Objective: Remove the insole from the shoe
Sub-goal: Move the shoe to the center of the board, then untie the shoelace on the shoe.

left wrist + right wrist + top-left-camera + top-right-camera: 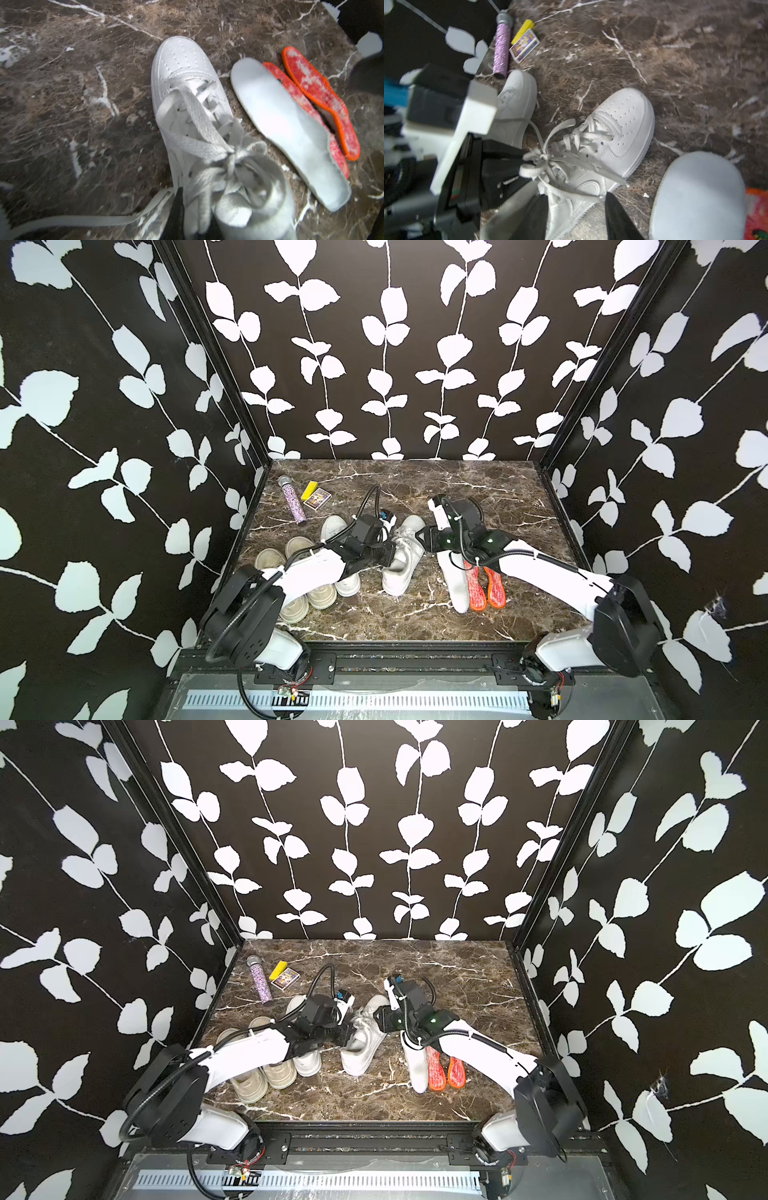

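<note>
Brown marble table [478, 489] in both top views, all items on it.

Left arm [307, 572] reaches in over the shoes. The left gripper [390, 560] is closed tight at the collar and laces of the white sneaker [401, 568]. In the left wrist view a black finger [176, 207] presses against the lace side of it.

Right arm [552, 572] reaches in from the other side. The right gripper [574, 195] has its jaws apart, at the right side of the sneaker's middle. It doesn't clamp anything.

The white sneaker is mid-table between the two grippers, laces loose and tangled. Can't see inside it.

A second white sneaker [332, 526] sits just left of it, partly under the left arm. A pair of beige shoes [293, 610] is further left, near the front edge, touching each other.

The white insole [455, 585] is out on the table, flat, just right of the white sneaker and not touching it. In the left wrist view its edge overlaps the nearer of the two orange insoles [322, 99]. Those lie side by side on its right, partly under the right arm.

A purple glitter microphone [294, 499] lies at the far left. A printed card box [318, 499] is beside it, with a yellow box [309, 488] touching the card box.
</note>
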### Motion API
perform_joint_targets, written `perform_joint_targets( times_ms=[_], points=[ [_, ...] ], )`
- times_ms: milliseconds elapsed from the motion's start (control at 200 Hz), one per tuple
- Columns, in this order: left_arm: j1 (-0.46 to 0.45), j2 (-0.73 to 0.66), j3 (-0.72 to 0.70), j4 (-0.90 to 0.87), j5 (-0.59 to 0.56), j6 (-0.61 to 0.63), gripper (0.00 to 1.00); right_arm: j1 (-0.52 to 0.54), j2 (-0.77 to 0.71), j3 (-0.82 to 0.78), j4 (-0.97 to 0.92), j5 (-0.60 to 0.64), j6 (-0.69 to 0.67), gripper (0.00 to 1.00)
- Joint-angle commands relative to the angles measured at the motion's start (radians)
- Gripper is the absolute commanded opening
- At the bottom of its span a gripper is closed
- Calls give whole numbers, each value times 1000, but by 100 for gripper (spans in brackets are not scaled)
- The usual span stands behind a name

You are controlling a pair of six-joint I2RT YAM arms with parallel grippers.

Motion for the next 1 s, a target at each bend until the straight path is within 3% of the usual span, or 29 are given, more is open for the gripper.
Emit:
perform_joint_targets(
  times_ms=[0, 140, 355, 490, 995],
  points=[
    [-5, -65, -22, -48, 12, 59, 7, 6, 1, -24, 24, -40, -168, 45],
    [-7, -104, -42, -65, -2, 67, 8, 8, 18, -42, 47, -100, -202, 44],
    [-7, -118, -53, -75, -3, 49, 25, 75, 57, -24, 64, -112, -245, 43],
    [-7, -124, -53, -81, 12, 30, 31, 92, 71, 2, 69, -127, -244, 42],
    [-7, -155, -98, -57, 4, 4, 33, 122, 152, 81, 20, -99, -247, 29]
  ],
)
